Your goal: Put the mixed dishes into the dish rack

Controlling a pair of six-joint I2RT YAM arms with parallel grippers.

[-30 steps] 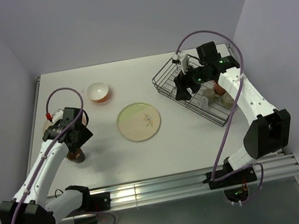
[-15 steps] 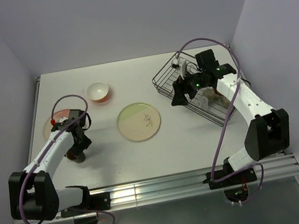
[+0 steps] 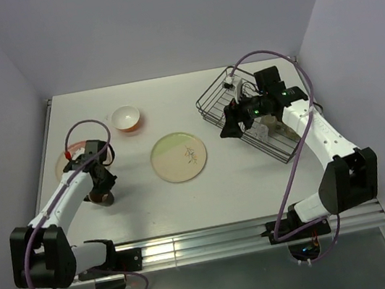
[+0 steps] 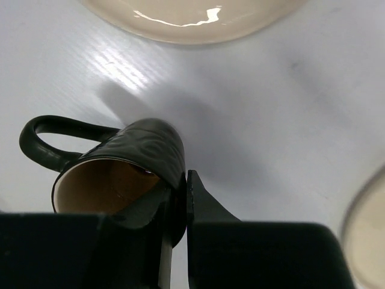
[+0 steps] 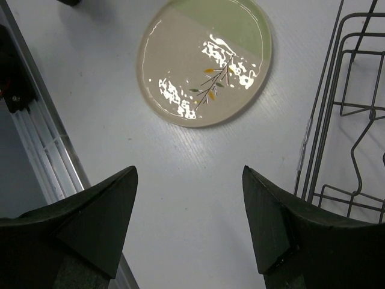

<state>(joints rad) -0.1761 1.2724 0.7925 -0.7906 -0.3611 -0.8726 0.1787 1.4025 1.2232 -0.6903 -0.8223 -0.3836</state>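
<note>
The brown cup [image 3: 101,198] stands on the table at the left; in the left wrist view the cup [image 4: 144,144] is dark outside and brown inside, with its handle [image 4: 42,141] on the left. My left gripper [image 3: 102,187] [image 4: 183,186] is shut on the cup's wall, one finger inside the rim and one outside. The cream-green plate with a sprig [image 3: 178,157] [image 5: 204,60] lies flat mid-table. My right gripper [image 3: 228,130] [image 5: 189,174] hangs open and holds nothing, between that plate and the dish rack [image 3: 208,105] [image 5: 325,120].
An orange bowl with a white inside [image 3: 126,117] sits at the back left. A pink-cream plate [image 3: 64,163] lies beside the left arm. Some dishes [image 3: 277,125] sit in the rack's right part. The table's metal front rail [image 3: 215,240] runs along the near edge.
My left gripper has come down over the brown cup and closed on its wall. The right gripper stayed open and shifted slightly left, off the rack's edge.
</note>
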